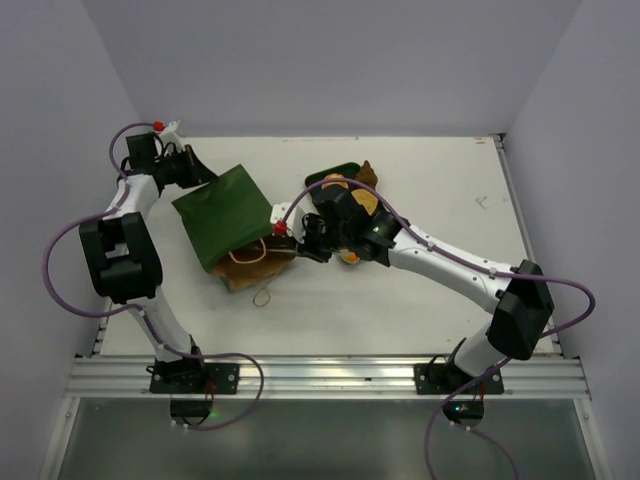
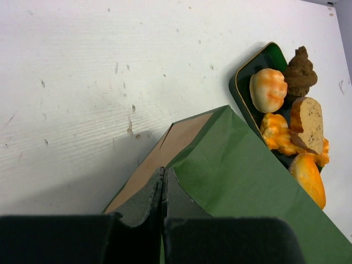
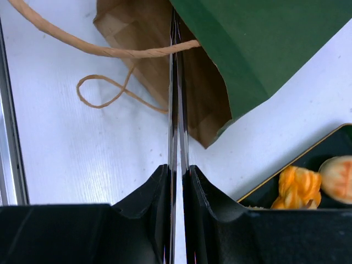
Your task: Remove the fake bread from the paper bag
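The paper bag [image 1: 225,213] is held tilted above the table, dark green outside, its brown mouth [image 1: 258,270] facing the near side. My left gripper [image 1: 193,172] is shut on the bag's far bottom fold [image 2: 163,175]. The fake bread [image 1: 352,197] lies in a dark green tray [image 2: 242,82]: an orange bun [image 2: 268,91], a dark brown pointed piece [image 2: 300,74] and several golden pieces. My right gripper [image 1: 303,243] is shut [image 3: 176,162], with two thin dark strips running from it over the bag's brown mouth [image 3: 143,33]. No bread shows inside the bag.
The tan cord handles [image 3: 104,96] hang from the bag's mouth, with one loop showing in the top view [image 1: 263,295]. The tray [image 3: 330,148] sits just right of the right gripper. My right arm crosses over the tray's middle.
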You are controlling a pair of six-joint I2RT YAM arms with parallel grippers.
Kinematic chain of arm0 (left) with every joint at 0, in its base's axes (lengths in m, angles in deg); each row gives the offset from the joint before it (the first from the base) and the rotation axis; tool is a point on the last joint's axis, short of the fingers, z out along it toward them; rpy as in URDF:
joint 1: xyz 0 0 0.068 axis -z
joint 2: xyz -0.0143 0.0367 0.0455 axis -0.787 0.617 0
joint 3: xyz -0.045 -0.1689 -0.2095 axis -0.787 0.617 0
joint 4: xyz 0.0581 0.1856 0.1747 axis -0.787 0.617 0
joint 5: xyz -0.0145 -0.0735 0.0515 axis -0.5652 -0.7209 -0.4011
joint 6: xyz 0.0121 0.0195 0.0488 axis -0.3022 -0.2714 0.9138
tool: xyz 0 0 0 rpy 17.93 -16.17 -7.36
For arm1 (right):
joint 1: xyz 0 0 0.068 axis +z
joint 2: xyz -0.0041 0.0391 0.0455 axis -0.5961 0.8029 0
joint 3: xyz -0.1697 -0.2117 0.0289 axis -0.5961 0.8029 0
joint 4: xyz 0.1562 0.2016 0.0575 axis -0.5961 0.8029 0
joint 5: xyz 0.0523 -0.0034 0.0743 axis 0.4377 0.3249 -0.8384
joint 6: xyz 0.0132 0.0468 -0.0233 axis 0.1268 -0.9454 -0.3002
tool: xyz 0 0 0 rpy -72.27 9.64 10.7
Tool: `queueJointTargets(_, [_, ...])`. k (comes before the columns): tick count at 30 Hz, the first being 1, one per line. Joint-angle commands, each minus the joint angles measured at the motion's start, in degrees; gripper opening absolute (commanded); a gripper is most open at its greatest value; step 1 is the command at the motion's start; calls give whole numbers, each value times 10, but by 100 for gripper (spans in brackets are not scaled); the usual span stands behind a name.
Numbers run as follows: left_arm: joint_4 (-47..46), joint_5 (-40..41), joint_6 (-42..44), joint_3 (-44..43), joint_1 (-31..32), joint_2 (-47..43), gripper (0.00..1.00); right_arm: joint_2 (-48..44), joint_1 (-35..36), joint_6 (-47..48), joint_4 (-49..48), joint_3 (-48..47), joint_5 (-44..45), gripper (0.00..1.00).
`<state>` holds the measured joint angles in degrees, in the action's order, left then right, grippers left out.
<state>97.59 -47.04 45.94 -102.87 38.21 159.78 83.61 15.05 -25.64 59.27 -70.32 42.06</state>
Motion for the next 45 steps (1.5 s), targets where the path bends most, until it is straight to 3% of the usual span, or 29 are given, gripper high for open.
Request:
queueJointTargets(1, [21, 0, 3, -35, 5, 8, 0, -18, -2, -19, -52, -33, -2, 21])
queueJointTargets(9, [36, -7, 20, -34, 14, 1, 0, -10, -2, -33, -71, -41, 41, 20])
queueJointTargets(24, [-36, -46, -7, -10, 25, -137, 0, -21, -6, -38, -97, -22, 79, 19])
queueJointTargets(26, [-9, 4, 15, -14, 25, -128, 0, -18, -7, -39, -97, -24, 81, 19])
queueJointTargets(29, [79, -20, 39, -40, 24, -49, 0, -14, -7, -44, -97, -29, 74, 19])
queueJointTargets(39, [59, -3, 55, 23, 46, -11, 1, 21, -9, -43, -95, -24, 84, 19])
queueJointTargets(40, [59, -3, 55, 22, 46, -11, 2, 28, -9, -43, -95, -24, 85, 19])
queueJointTargets(42, [62, -4, 53, 16, 46, -17, 13, 32, -9, -42, -92, -24, 86, 19])
queueJointTargets(43, [63, 0, 53, 15, 44, -21, 28, 34, -8, -42, -91, -24, 86, 19])
queueJointTargets(45, [65, 5, 53, 14, 41, -36, 43, 34, -9, -41, -90, -24, 85, 19])
